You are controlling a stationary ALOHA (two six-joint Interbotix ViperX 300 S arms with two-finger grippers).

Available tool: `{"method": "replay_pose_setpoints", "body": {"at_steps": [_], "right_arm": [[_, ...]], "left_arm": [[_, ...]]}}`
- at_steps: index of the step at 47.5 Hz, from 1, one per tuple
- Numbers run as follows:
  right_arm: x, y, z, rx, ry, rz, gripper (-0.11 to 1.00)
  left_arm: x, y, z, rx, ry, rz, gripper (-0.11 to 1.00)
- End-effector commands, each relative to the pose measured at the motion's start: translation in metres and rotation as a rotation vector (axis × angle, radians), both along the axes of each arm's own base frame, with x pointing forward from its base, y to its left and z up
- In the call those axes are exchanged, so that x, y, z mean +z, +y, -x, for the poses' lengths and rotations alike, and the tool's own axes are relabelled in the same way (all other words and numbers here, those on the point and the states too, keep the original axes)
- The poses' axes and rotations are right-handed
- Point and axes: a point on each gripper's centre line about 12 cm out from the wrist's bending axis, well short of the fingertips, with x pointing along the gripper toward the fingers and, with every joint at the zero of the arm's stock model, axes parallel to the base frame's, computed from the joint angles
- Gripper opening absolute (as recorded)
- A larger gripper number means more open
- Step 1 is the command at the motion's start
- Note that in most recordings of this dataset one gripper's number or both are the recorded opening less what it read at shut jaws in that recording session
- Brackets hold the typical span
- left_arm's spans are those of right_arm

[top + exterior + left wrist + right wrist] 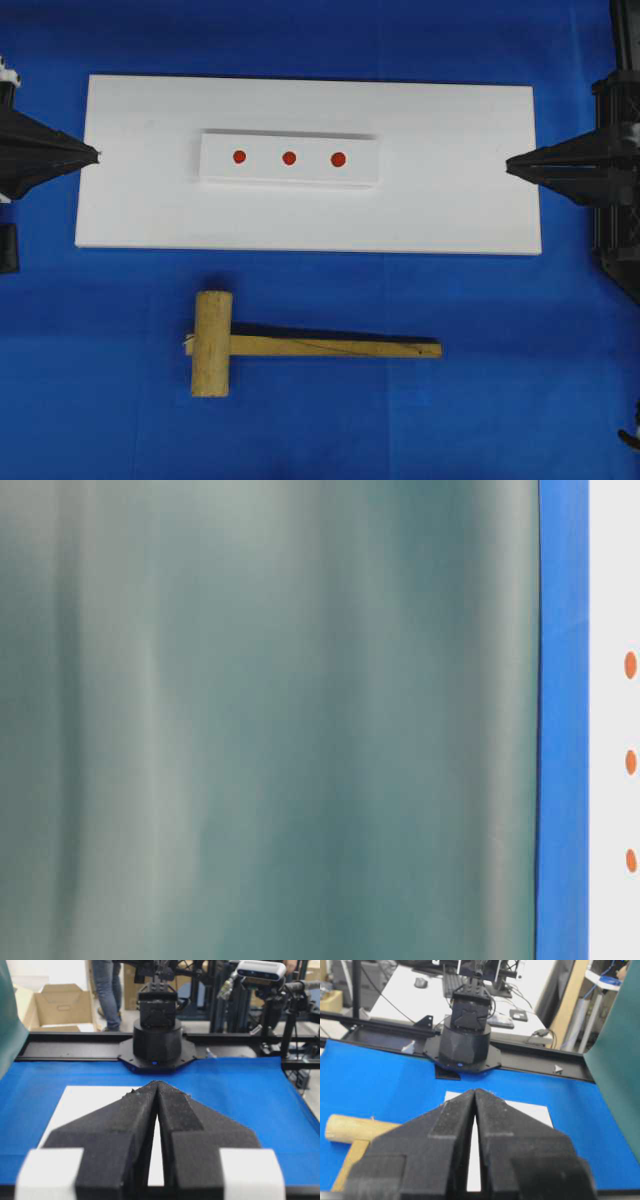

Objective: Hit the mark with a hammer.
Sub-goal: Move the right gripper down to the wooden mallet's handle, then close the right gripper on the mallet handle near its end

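I work in a robotics lab — a test bench, not a home; my table is covered by a blue mat point(100, 400) with a white board point(450, 200) laid flat on it; black metal rails point(75, 1045) frame the far edge, and the other arm's base point(156, 1040) is bolted there; beyond it stand a cardboard box point(55, 1007), a person in jeans point(107, 990) and a camera on a stand point(261, 972); behind my left side — a desk point(410, 995) with a keyboard point(451, 982), a mouse point(421, 981) and trailing cables.
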Motion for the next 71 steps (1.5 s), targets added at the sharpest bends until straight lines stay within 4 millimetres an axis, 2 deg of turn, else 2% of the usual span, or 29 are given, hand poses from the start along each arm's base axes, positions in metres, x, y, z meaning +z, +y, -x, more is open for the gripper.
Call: {"method": "replay_pose_setpoints", "body": {"at_steps": [1, 6, 14, 26, 35, 42, 48, 52, 56, 59, 71], "right_arm": [[0.005, 0.003, -0.004, 0.017, 0.000, -0.017, 0.00], [0.007, 0.011, -0.015, 0.050, 0.032, -0.060, -0.06], [0.003, 0.022, -0.037, 0.092, 0.100, -0.135, -0.06], [-0.024, 0.046, -0.079, 0.150, 0.217, -0.199, -0.06], [-0.048, 0.072, -0.113, 0.182, 0.302, -0.262, 0.02], [-0.064, 0.092, -0.136, 0.188, 0.365, -0.309, 0.21], [-0.081, 0.105, -0.156, 0.172, 0.411, -0.357, 0.47], [-0.092, 0.110, -0.167, 0.159, 0.431, -0.371, 0.68], [-0.105, 0.115, -0.180, 0.143, 0.442, -0.382, 0.81], [-0.112, 0.117, -0.188, 0.133, 0.449, -0.384, 0.85], [-0.150, 0.119, -0.208, 0.075, 0.519, -0.364, 0.84]], "left_arm": [[0.002, 0.000, -0.001, 0.000, 0.005, 0.020, 0.00], [-0.001, 0.000, -0.001, 0.000, 0.021, 0.023, 0.00], [-0.003, 0.000, -0.002, 0.000, 0.037, 0.021, 0.00], [-0.005, 0.000, -0.002, 0.000, 0.046, 0.021, 0.00], [-0.010, 0.000, -0.002, 0.000, 0.064, 0.021, 0.00], [-0.010, 0.000, -0.001, 0.000, 0.064, 0.023, 0.00], [-0.011, 0.000, -0.001, 0.000, 0.067, 0.023, 0.00], [-0.011, 0.000, -0.001, 0.000, 0.067, 0.023, 0.00], [-0.012, 0.000, -0.001, 0.000, 0.069, 0.023, 0.00], [-0.013, 0.000, -0.001, 0.001, 0.072, 0.023, 0.00], [-0.015, 0.000, -0.001, 0.000, 0.075, 0.024, 0.00]]}}
